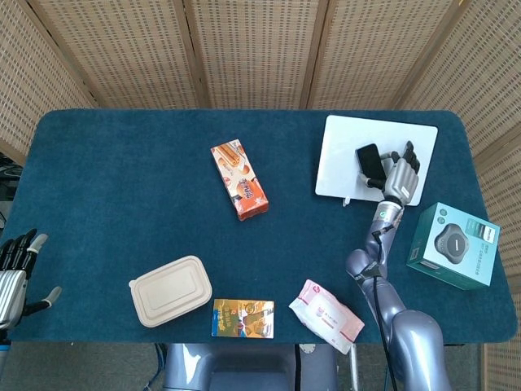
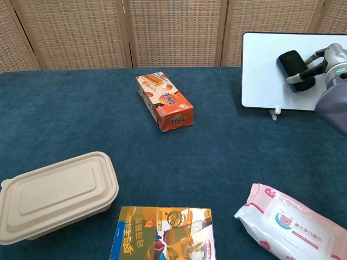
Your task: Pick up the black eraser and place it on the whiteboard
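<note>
Both views are evenly and brightly lit; shadows are soft, focus is sharp, and no glare is noted.

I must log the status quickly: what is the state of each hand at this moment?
Left hand: open, holding nothing, at the table's left edge.
Right hand: holding the black rectangular eraser over the white rectangular whiteboard.
</note>
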Available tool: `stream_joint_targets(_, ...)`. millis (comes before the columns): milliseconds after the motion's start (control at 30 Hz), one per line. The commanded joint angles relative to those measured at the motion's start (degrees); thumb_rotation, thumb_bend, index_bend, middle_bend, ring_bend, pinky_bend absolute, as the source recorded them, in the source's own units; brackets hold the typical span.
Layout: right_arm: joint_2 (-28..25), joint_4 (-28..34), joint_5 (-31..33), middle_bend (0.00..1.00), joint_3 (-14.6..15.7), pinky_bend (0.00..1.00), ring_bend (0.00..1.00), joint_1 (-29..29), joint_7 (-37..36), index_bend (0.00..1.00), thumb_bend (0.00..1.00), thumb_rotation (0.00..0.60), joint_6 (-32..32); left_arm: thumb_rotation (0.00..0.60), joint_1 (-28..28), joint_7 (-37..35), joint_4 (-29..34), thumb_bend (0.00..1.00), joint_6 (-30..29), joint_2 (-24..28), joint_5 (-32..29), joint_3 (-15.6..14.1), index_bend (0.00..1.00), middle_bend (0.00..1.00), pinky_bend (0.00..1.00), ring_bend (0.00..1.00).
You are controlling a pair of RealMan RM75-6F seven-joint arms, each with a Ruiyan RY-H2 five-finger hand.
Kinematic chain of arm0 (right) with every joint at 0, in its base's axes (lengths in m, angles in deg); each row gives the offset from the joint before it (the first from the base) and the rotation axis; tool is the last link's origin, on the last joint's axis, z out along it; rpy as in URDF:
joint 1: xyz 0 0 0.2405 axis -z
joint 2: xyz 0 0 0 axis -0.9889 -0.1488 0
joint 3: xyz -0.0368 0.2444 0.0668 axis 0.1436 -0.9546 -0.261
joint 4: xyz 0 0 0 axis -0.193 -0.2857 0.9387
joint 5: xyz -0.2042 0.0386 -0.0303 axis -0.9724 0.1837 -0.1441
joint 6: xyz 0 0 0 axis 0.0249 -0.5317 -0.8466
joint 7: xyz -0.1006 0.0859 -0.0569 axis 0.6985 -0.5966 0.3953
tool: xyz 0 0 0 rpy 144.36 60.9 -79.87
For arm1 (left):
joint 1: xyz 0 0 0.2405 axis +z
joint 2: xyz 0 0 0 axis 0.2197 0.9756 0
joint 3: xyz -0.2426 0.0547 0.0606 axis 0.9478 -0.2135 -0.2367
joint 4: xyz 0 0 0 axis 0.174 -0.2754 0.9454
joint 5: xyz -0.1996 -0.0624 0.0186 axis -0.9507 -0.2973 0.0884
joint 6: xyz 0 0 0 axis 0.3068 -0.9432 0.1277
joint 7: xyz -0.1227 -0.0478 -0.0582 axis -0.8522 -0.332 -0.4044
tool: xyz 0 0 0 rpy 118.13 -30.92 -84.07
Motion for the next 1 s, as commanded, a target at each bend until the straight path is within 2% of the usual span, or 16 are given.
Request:
stream_joint_targets(33,-0.03,0.04,-0.12,0.0,0.12,0.0,0.0,0.08,0.04,0.37,0.13,0.6,-0.13,0.6,-0.02,0.04,0.04,0.25,0.04,0.0,0.0,-0.01,0.0,0.0,0.0,0.0)
stream_joint_targets(567,0.19,0.19,-0.43,0.0,0.41,0.0,0.0,0.35,0.26,0.25,0.1,0.6,-0.52,0.6,-0.07,-0.11,0.36,0.25,0.2,0.21,0.0,-0.14,0.0,0.0,0.0,0.0)
stream_joint_targets(867,0.04,0.63,-1.45,0.0,1.06,0.0,0.0,0.97,-1.86,0.13,0.05,0.6,1.41,0.6,-0.06,-0.21,0.34,0.25,0.08,0.24,0.19,-0.2,0.0,0.0,0.0,0.0)
stream_joint_targets(1000,-0.26,1.3,-1.99,0.0,1.36,0.0,0.0,1.43,-3.33,0.0,0.03,0.6,2.54,0.6,-0.06,-0.25,0.39,0.25,0.04,0.27,0.33,-0.24,0.0,0.0,0.0,0.0)
